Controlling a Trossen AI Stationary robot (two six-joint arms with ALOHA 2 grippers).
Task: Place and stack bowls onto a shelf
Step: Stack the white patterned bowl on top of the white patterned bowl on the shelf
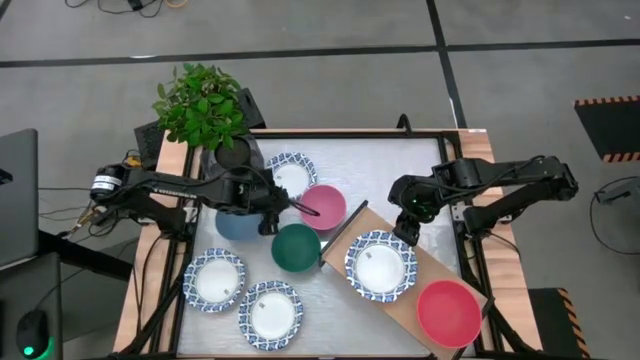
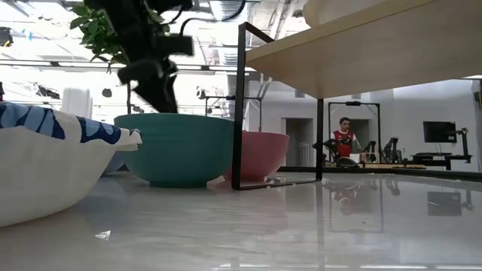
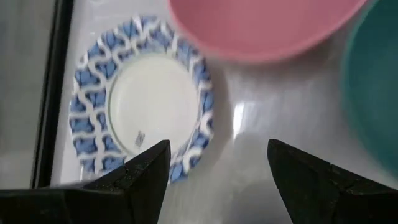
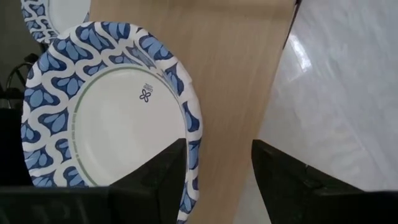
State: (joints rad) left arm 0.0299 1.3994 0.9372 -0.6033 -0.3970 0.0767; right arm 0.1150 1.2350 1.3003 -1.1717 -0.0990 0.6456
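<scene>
The shelf (image 1: 440,268) is a light-wood board lying slantwise at the table's right. On it sit a blue-rimmed white bowl (image 1: 380,265) and the red bowl (image 1: 447,312). My right gripper (image 1: 405,232) hovers open at that white bowl's far rim (image 4: 189,124); whether a finger touches it does not show. On the table rest the pink bowl (image 1: 322,206), the dark green bowl (image 1: 296,247), the slate blue bowl (image 1: 236,224) and three more blue-rimmed bowls (image 1: 290,173) (image 1: 214,280) (image 1: 269,312). My left gripper (image 1: 275,208) is open above the table between the pink, green and blue bowls.
A leafy plant in a dark pot (image 1: 200,105) stands at the table's far left corner, beside my left arm. The shelf's thin black leg frame (image 2: 241,105) stands close to the green bowl (image 2: 177,147) and pink bowl (image 2: 260,154). A person (image 2: 345,139) is far behind the table.
</scene>
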